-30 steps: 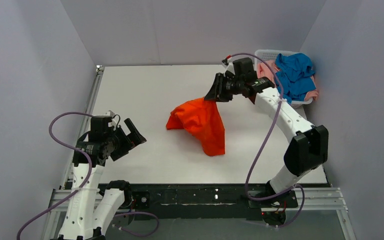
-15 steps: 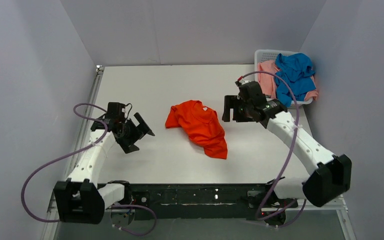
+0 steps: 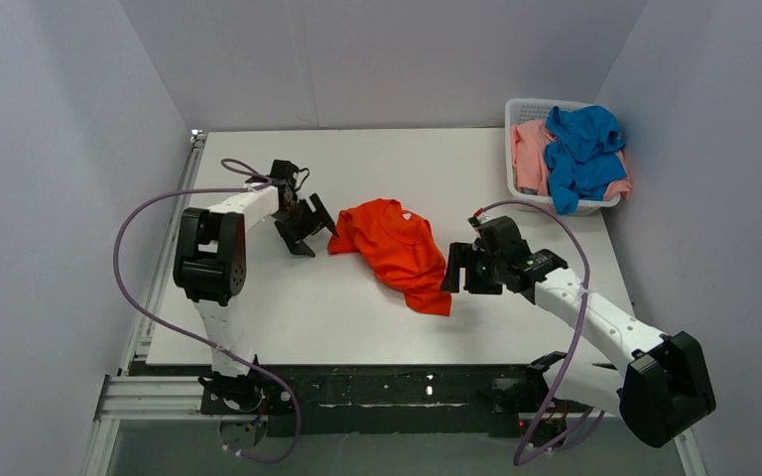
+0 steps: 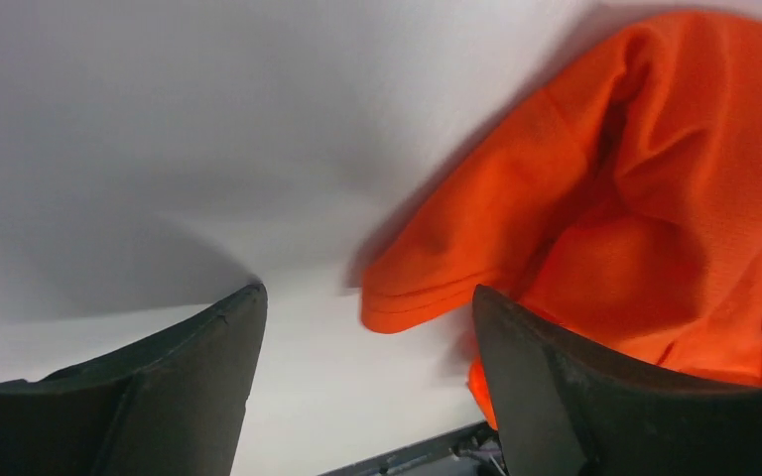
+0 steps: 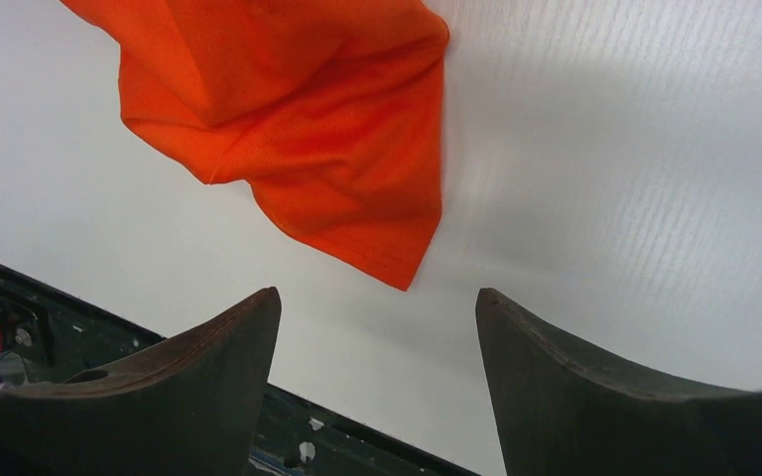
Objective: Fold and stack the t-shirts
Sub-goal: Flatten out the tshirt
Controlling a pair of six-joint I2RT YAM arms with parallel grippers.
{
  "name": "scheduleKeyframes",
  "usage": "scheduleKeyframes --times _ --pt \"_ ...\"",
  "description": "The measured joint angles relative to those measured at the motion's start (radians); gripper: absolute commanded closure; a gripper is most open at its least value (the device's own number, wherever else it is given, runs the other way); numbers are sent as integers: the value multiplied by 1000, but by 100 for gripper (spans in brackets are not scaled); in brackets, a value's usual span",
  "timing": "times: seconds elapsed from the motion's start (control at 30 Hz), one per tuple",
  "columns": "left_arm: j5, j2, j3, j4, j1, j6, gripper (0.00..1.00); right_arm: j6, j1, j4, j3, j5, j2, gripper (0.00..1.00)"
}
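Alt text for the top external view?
A crumpled orange shirt lies between the open left gripper and open right gripper. A white basket at the far right corner holds a blue shirt and a pink shirt.

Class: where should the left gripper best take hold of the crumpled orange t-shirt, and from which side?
Probably the hemmed corner of the orange t-shirt, approached low from the side where the left gripper is. That doubled edge juts out alone, facing the open jaws.

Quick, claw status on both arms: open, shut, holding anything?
Left claw: open, empty, beside the orange-red t-shirt.
Right claw: open, empty, by that t-shirt's near corner.
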Motion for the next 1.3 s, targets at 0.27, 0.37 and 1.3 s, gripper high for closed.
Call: scheduleKeyframes --times 0.27,0.37,1.3 --pt "12 90 96 -10 -72 46 47 21 0 81 -1 -7 99 26" --pt "6 114 119 -18 -101 61 82 23 0 100 -5 -13 115 27" --pt "-267 -402 -203 -109 -145 80 100 -54 14 199 42 10 227 99"
